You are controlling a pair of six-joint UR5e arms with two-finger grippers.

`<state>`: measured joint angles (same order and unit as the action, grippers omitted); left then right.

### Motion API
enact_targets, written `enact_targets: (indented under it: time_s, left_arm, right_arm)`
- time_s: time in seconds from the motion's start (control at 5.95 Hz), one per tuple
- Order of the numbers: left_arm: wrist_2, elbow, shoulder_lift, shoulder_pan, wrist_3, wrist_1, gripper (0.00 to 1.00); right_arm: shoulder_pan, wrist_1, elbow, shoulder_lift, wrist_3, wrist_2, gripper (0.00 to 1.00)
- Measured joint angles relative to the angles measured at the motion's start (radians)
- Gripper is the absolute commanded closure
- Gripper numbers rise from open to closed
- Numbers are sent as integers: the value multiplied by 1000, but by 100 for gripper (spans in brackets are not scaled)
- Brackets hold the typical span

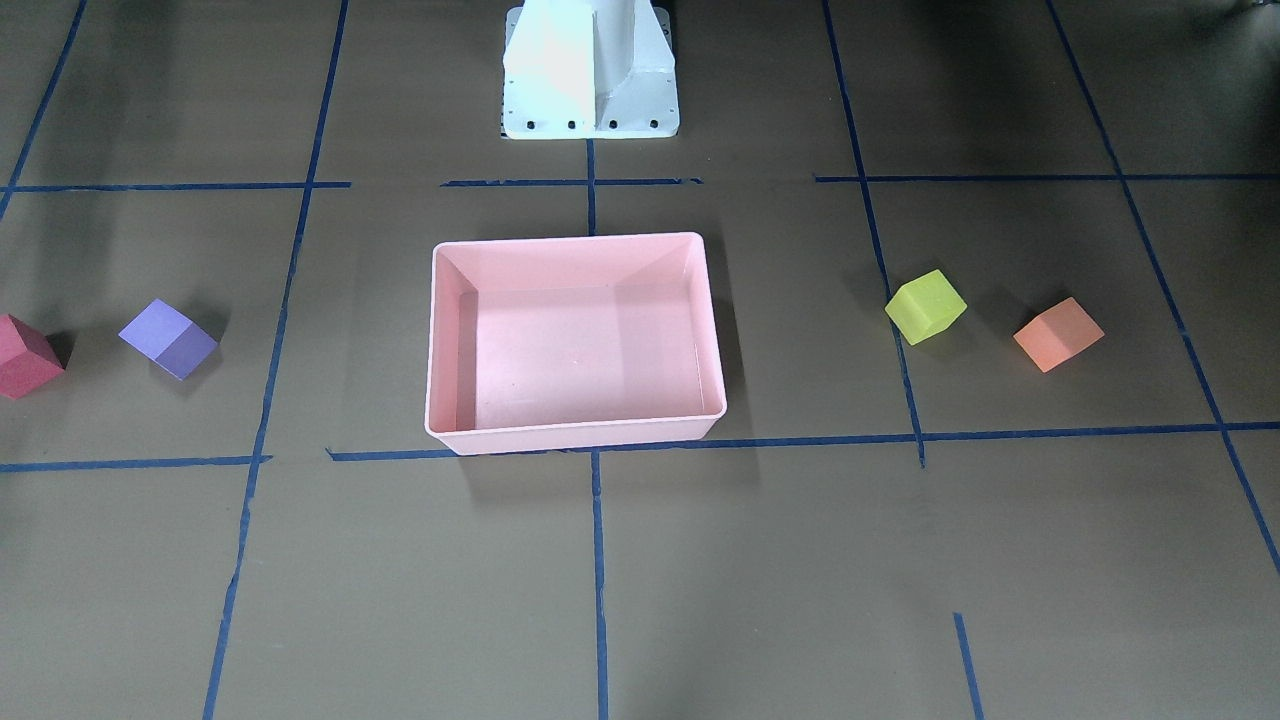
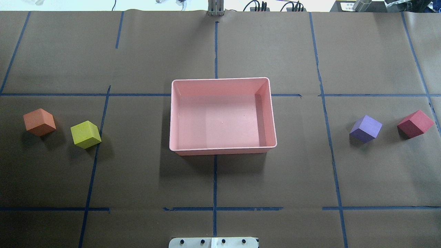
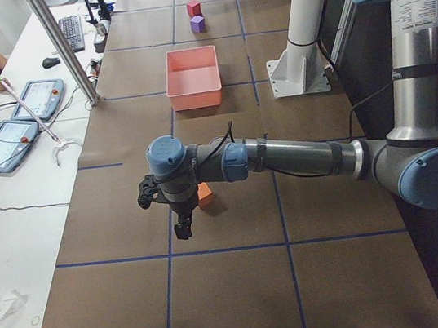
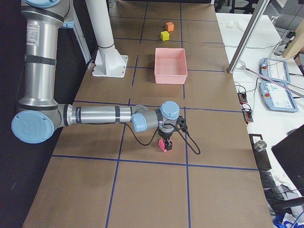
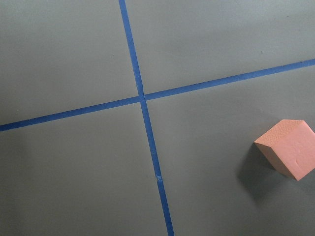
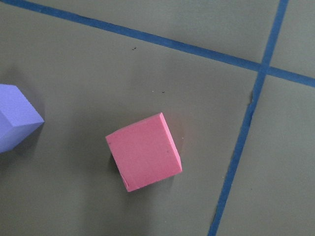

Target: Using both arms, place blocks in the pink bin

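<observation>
Taped tabletop [image 1: 800,560], orange block [image 1: 25,357] partly off-frame.

Orange block [image 5: 289,149] at 3 o'clock on surface [image 5: 74,49], w/ shadow to its left. Blue tape lines [image 5: 142,97] cross near center, toward 11.

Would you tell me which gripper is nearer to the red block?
Right. The right gripper hangs over the red block; the left gripper is at the opposite end, by the orange block.

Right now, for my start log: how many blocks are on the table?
4. On the robot's left of the pink bin: orange block, yellow-green block. On its right: purple block, red block. None looks hidden.
</observation>
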<state>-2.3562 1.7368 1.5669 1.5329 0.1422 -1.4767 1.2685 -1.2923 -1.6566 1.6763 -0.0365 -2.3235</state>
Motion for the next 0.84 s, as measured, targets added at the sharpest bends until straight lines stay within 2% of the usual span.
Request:
enact_targets:
  time_s: [0.34,0.67,0.84]
  left_arm:
    - [-6,2,-1,0,-1,-11,0]
    - [-50,9,-2,1,-4,-13,0]
    - [-58,15,-2,1,-5,-13,0]
  right_arm:
    - [-49,112,71,-20,1,29,4]
    - [-68,133,104,-45,8,37,4]
    - [-88,136,124,-53,7,37,7]
